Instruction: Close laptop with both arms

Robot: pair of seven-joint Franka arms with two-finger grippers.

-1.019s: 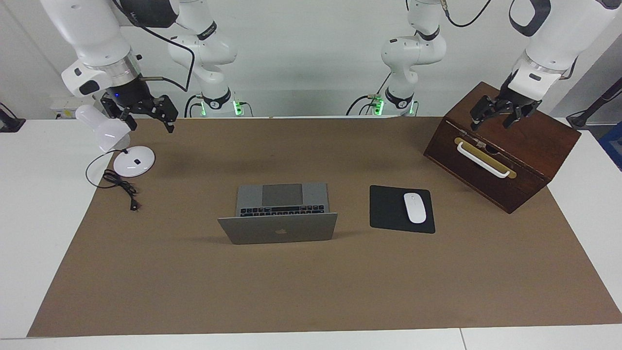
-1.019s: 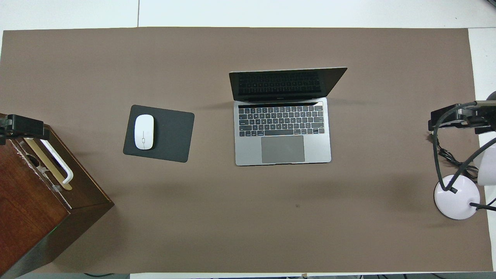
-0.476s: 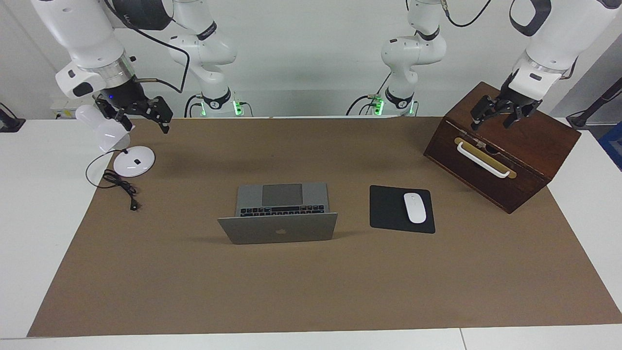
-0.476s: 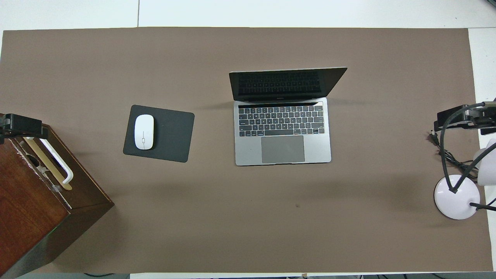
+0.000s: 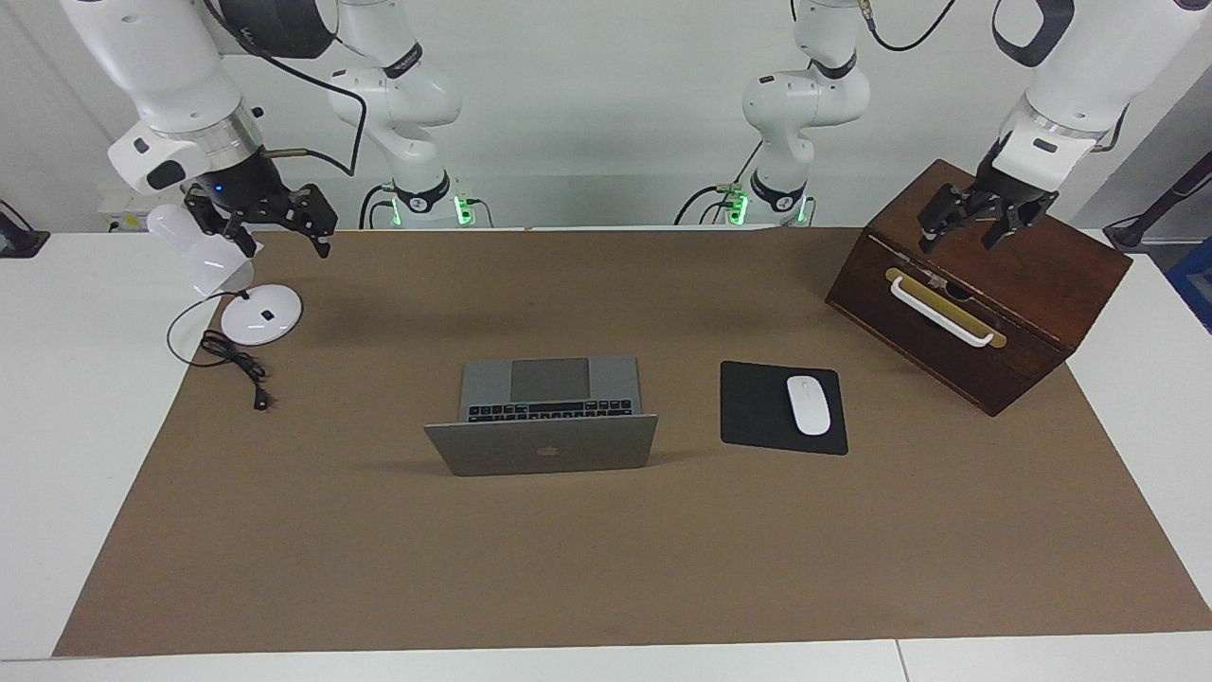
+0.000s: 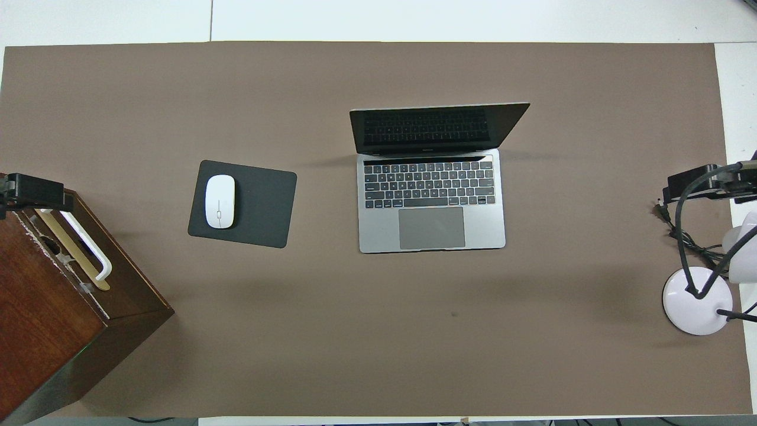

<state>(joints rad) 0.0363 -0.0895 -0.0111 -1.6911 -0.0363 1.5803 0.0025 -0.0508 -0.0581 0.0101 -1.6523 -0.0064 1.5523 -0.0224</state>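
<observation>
The silver-grey laptop (image 5: 542, 445) (image 6: 432, 228) stands open in the middle of the brown mat, its lid upright, its keyboard and trackpad facing the robots. My left gripper (image 5: 958, 242) (image 6: 32, 192) hangs open and empty over the top of the wooden box, well away from the laptop. My right gripper (image 5: 289, 246) (image 6: 698, 183) hangs open and empty beside the lamp head at the right arm's end of the table, also well away from the laptop.
A dark wooden box (image 5: 985, 313) (image 6: 53, 319) with a white handle stands at the left arm's end. A white mouse (image 5: 809, 404) lies on a black mouse pad (image 5: 757, 407) beside the laptop. A white desk lamp (image 5: 260, 313) with its cable stands at the right arm's end.
My right gripper has drawn back a little toward the right arm's end of the table. The left gripper has barely shifted. The laptop has not moved.
</observation>
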